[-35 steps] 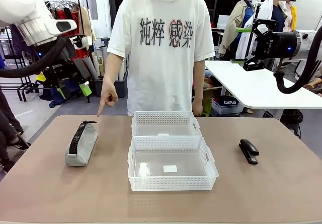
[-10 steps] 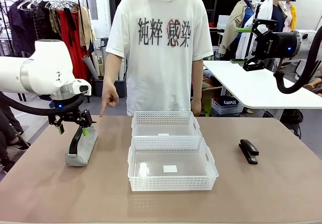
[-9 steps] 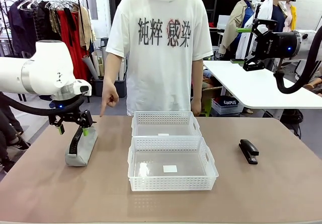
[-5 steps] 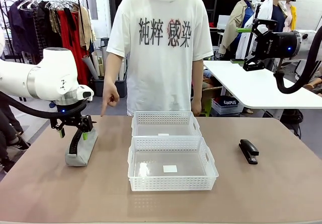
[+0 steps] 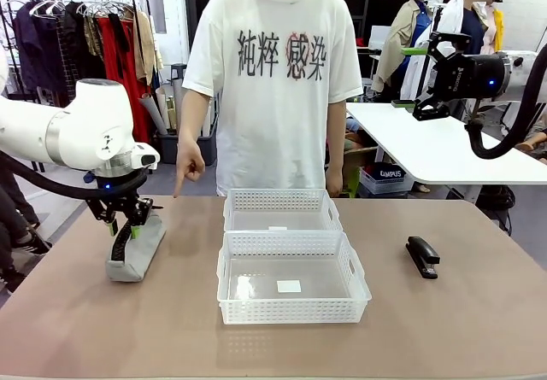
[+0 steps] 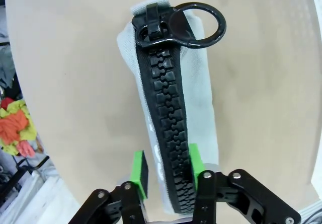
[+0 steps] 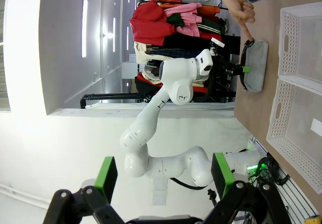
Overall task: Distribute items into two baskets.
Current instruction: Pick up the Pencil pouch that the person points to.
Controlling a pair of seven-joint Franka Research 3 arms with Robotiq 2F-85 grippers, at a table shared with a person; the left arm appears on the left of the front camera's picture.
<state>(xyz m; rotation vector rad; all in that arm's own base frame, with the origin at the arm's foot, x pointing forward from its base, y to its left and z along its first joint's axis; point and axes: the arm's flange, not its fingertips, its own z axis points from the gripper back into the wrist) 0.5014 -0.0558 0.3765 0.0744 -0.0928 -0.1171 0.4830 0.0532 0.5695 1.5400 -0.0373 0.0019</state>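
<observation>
The grey pouch (image 5: 135, 254) with its black zipper lies on the left of the table. My left gripper (image 5: 126, 226) is down on it. In the left wrist view the green pads (image 6: 138, 167) stand on both sides of the zipper, and the gripper is still closing, not yet shut on the pouch. The black stapler (image 5: 422, 256) lies on the right of the table. Two white baskets stand in the middle, one far (image 5: 282, 199) and one near (image 5: 291, 313). My right gripper (image 5: 432, 73) hangs open high at the right, its pads (image 7: 105, 176) wide apart and holding nothing.
A person stands at the far side, one hand (image 5: 186, 168) pointing down just beyond the pouch. Bare table lies in front of the near basket and between the baskets and the stapler. A white table (image 5: 444, 149) stands behind at the right.
My left gripper has come down over the pouch and begun to close its jaws. The pouch has shifted slightly. The right arm has not moved.
</observation>
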